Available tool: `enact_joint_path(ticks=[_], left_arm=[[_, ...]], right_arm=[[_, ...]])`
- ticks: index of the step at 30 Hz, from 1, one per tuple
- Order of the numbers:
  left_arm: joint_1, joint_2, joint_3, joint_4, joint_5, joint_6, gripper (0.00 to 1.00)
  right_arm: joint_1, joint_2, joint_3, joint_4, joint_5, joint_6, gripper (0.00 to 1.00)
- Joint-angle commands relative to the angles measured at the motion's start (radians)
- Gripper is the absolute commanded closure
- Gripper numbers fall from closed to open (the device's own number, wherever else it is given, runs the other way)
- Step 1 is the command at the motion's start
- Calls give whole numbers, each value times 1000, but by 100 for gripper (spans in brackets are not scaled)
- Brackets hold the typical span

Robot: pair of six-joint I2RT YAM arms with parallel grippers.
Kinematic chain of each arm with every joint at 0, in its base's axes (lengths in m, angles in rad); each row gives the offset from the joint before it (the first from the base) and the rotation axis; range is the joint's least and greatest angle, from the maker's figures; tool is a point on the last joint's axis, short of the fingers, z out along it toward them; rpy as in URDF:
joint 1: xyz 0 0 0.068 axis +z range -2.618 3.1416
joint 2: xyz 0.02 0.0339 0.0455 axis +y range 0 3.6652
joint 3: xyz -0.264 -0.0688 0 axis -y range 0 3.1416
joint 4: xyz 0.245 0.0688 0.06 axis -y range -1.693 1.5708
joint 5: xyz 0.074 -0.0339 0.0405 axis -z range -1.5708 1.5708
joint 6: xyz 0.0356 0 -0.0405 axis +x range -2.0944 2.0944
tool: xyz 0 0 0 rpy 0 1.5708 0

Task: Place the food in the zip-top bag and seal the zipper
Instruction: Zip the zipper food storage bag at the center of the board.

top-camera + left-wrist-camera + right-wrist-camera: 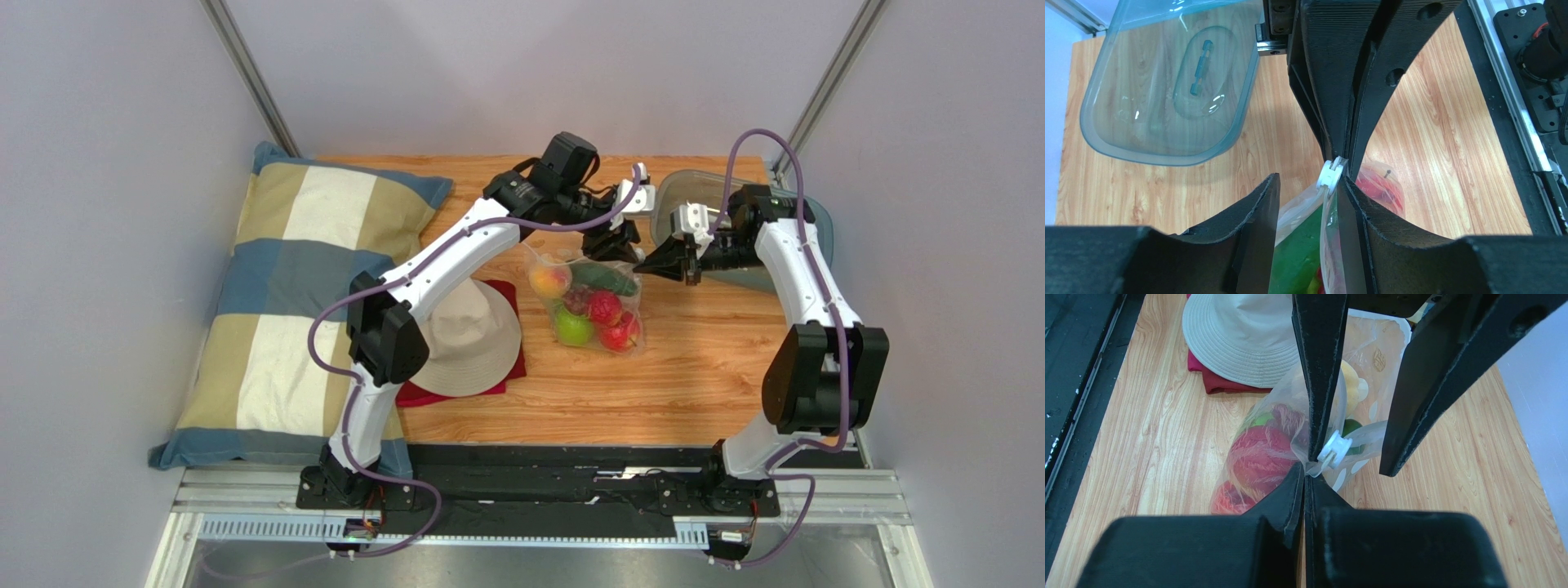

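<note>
The polka-dot zip-top bag [586, 306] is held up by its mouth over the wooden table, with the food [601, 309] inside it. Red balls [1260, 456], a green piece [1296, 257] and an orange ball [548, 281] show through the plastic. A white slider [1331, 174] sits on the zipper at the bag's mouth end. My left gripper [1309, 180] is open, its fingers straddling the mouth edge just behind the slider. My right gripper [1305, 470] is shut on the bag's corner right beside the slider [1333, 450].
A grey translucent oval tray [1161, 92] lies at the back right, beside the right arm. A beige hat [466, 337] rests on a red cloth [423, 392] left of the bag. A striped pillow [294, 294] fills the table's left side.
</note>
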Motion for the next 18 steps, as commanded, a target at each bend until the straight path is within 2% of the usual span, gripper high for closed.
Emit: enact_joint_path(ticks=[1, 6, 12, 18], left_arm=[[-13, -5, 9, 15, 40, 7, 53], [-16, -34, -29, 9, 60, 13, 64], [-16, -59, -63, 3, 85, 21, 66], [-16, -48, -29, 6, 97, -22, 65]], right_arm=[[5, -35, 12, -316, -30, -50, 100], [5, -26, 20, -315, -32, -31, 100], [5, -11, 32, -315, -32, -10, 100], [5, -15, 29, -315, -30, -19, 100]])
